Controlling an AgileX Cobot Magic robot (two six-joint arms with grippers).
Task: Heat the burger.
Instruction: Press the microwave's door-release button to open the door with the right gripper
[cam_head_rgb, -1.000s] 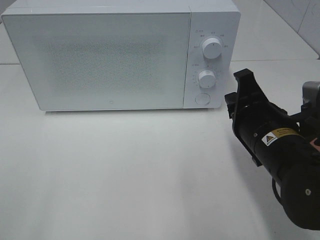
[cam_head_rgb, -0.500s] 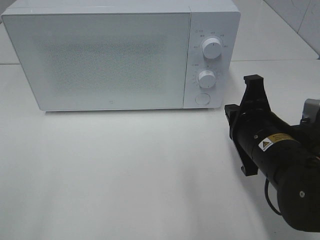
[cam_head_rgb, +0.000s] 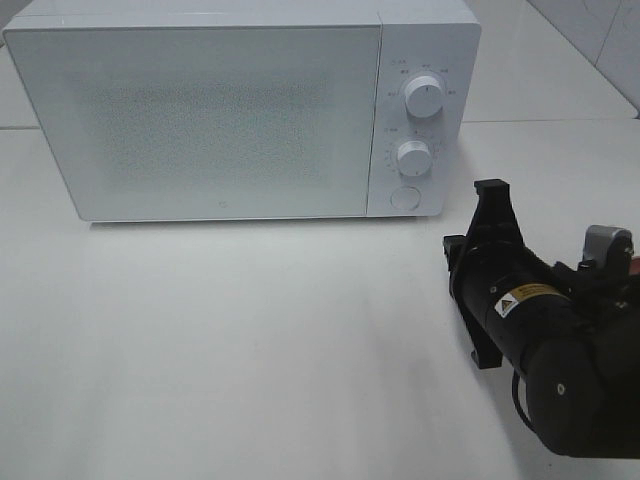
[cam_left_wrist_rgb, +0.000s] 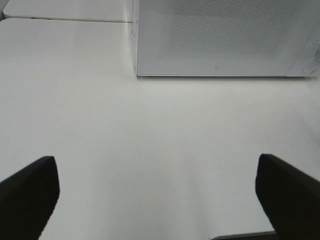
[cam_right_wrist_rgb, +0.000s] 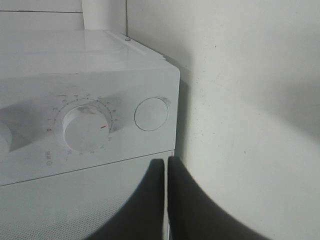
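Seen from the high camera, the right gripper (cam_head_rgb: 490, 190) was clenched shut on nothing. It sat over the white table (cam_head_rgb: 250, 340) near the round button (cam_head_rgb: 404, 197) on the microwave (cam_head_rgb: 220, 120), whose door was closed. From the left wrist, the left gripper (cam_left_wrist_rgb: 156, 172) gaped wide, holding nothing, facing the microwave door. From the right wrist, the pressed-together fingers (cam_right_wrist_rgb: 150, 200) pointed towards the round button. I couldn't see the burger in any view.
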